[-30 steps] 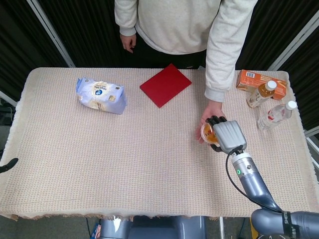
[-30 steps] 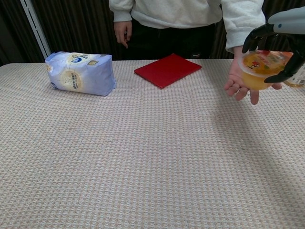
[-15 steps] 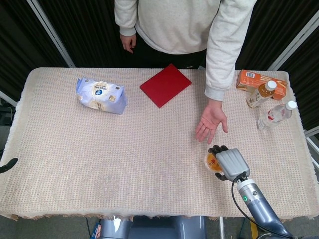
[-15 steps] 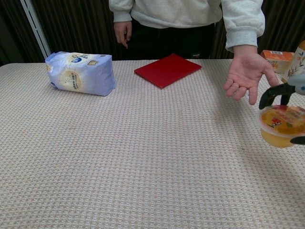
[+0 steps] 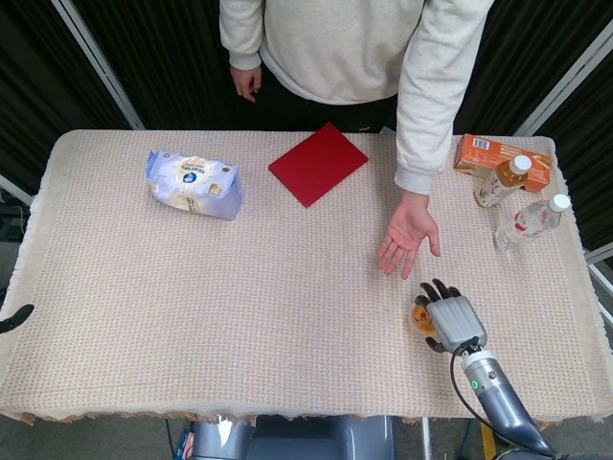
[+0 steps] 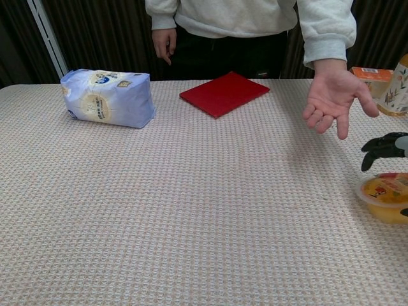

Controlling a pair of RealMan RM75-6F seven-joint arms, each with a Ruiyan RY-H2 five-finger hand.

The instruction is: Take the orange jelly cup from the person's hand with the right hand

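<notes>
Right hand (image 5: pixel 454 321) first, although it is sitting at the far right of the table (image 5: pixel 287 316): its fingers are spreading above the orange jelly cup (image 6: pixel 386 197), and whether they are touching the cup I cannot tell, since the chest view is cutting the hand off at the frame edge. The cup is sitting low on the cloth near the front right edge, no longer in the person's hand (image 5: pixel 406 238), which is hovering open and empty, palm up, just behind it.

Going from the left: a dark tip, presumably the left hand (image 5: pixel 17 316), is showing at the table's left edge, too little of it to judge its fingers. A pale blue bag (image 5: pixel 192 185) is lying on its side, its round label too small to read. A red square (image 5: pixel 318 163) is lying flat near the middle back. At the back right an orange carton (image 5: pixel 488 153) and two bottles (image 5: pixel 522 196) are standing close together; their print is not legible.

As for handling, the cup is looking light, a thin clear plastic tub with a foil-type lid bearing small unreadable printing. I would judge the wall soft enough to buckle under a hard squeeze and smooth enough to slip, so the fingers are best wrapping around the side just under the rim, with gentle pressure.
</notes>
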